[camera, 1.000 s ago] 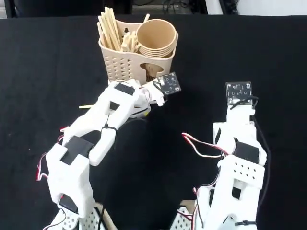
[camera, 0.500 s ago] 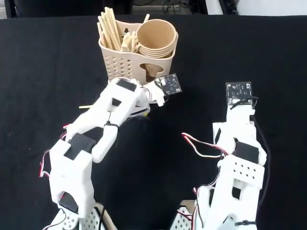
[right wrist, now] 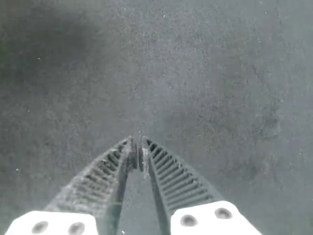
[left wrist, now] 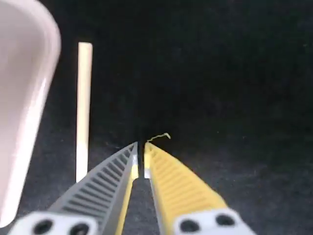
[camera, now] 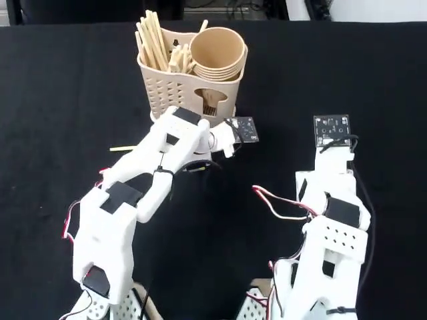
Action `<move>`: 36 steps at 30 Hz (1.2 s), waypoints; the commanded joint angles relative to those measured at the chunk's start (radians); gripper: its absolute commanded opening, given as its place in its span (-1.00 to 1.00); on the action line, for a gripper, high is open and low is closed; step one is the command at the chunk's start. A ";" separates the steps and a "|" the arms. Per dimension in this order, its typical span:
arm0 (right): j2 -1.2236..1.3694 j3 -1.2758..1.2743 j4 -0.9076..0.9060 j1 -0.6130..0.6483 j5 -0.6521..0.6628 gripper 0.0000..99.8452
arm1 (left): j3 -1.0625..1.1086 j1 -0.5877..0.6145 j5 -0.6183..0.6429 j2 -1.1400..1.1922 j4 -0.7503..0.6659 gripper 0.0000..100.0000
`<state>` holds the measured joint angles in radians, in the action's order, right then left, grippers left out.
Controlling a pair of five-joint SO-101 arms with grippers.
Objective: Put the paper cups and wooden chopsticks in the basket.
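Chopstick (left wrist: 84, 107) flat on black cloth (left wrist: 220, 73), just beside left jaws — these pressed together; right jaws pressed together too.

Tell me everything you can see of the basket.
The basket is beige, plastic by the look, with small holes over its walls and a cut-out opening in front. It stands upright on the black cloth at the table's far side. Its left part holds wooden chopsticks, its right stacked paper cups. The left arm is close in front; contact cannot be told.
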<state>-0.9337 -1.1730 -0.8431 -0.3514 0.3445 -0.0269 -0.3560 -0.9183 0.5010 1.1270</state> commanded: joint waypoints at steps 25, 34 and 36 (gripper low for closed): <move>-0.010 0.007 0.014 0.009 0.005 -0.95 | 0.585 0.302 0.706 -0.694 -0.540 -0.94; -0.010 0.007 0.014 0.009 0.002 -0.95 | 0.697 0.427 1.068 -0.663 -0.548 -0.65; -0.010 0.007 0.014 0.011 0.000 -0.95 | 0.696 0.417 1.054 -0.629 -0.548 -0.60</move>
<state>-0.9337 -1.1730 -0.8431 -0.3514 0.3445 0.6697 0.0767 0.1250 -0.1404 0.5961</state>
